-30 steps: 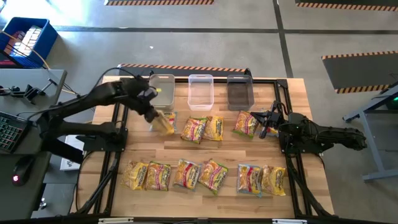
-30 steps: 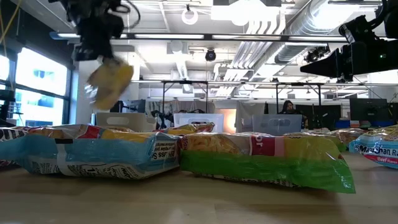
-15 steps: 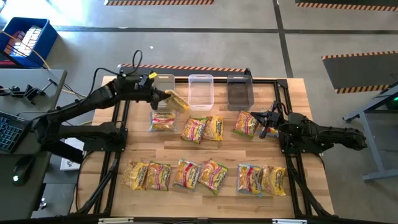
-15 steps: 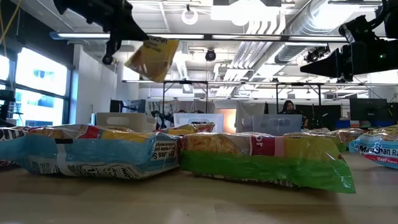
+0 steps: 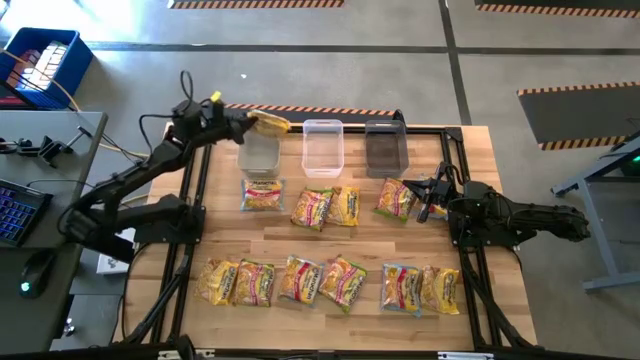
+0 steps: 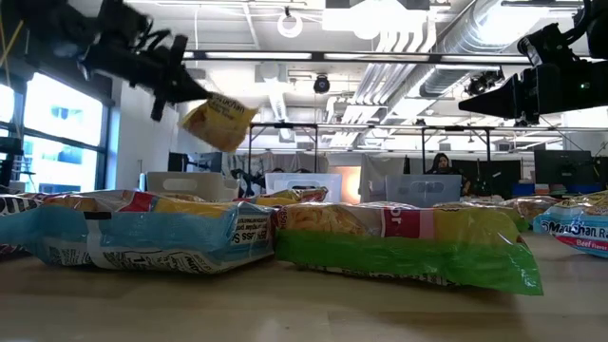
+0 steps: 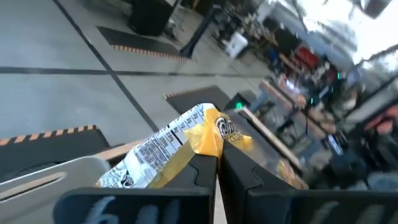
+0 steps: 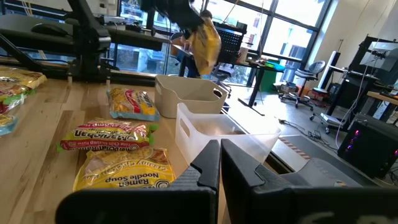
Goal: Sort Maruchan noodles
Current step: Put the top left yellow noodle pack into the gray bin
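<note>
Left gripper (image 5: 247,124) clamped on yellow ramen packet (image 5: 270,123) above translucent bin (image 5: 259,150), clear bin (image 5: 322,146) and dark bin (image 5: 385,148) alongside, right gripper (image 5: 425,197) closed, holding nothing

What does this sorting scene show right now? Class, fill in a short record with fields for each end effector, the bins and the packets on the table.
left end effector: shut on a yellow noodle packet, held in the air at the far edge of the leftmost bin
right end effector: shut, holding nothing, beside an orange packet
bins: three in a row, leftmost, clear middle bin and dark right bin
packets on table: five in the middle row, six in the near row
</note>
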`<state>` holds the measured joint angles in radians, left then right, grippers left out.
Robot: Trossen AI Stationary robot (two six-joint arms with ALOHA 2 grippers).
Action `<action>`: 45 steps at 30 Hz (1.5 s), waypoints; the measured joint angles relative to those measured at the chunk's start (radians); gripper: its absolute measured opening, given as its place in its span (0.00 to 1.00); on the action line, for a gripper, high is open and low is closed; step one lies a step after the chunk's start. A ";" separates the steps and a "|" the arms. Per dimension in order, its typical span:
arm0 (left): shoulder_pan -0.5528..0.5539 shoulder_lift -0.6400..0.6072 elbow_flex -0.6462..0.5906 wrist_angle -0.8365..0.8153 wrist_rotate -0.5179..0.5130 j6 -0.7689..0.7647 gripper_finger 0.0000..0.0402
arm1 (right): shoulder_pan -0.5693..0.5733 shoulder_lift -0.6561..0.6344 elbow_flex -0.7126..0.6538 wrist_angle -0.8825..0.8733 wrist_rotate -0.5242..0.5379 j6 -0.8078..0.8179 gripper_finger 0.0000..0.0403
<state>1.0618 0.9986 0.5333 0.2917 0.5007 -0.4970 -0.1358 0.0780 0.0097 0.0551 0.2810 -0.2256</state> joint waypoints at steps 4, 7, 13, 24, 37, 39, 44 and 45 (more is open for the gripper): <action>0.071 0.103 -0.047 0.186 0.066 -0.045 0.00 | 0.000 0.000 0.000 0.000 0.000 0.000 0.00; 0.097 0.199 -0.064 0.300 0.092 -0.066 0.00 | 0.000 0.000 0.000 0.000 0.000 0.000 0.00; 0.113 0.374 -0.064 0.483 0.115 -0.088 0.00 | 0.000 0.000 0.000 0.000 0.000 0.000 0.00; 0.126 0.539 -0.063 0.531 0.110 -0.013 0.00 | 0.000 0.000 0.000 0.000 0.000 0.000 0.00; 0.126 0.546 -0.063 0.516 0.108 0.064 0.08 | 0.000 0.000 0.000 0.000 0.000 0.000 0.00; 0.126 0.546 -0.063 0.514 0.109 0.083 0.12 | 0.000 0.000 0.000 0.000 0.000 0.000 0.00; 0.126 0.546 -0.062 0.505 0.112 0.111 0.23 | 0.000 0.000 0.000 0.000 0.000 0.000 0.00; 0.126 0.546 -0.062 0.505 0.112 0.117 0.24 | 0.000 0.000 0.000 0.000 0.000 0.000 0.00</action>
<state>1.1873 1.5442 0.4709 0.7966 0.6128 -0.3796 -0.1356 0.0782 0.0100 0.0551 0.2810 -0.2256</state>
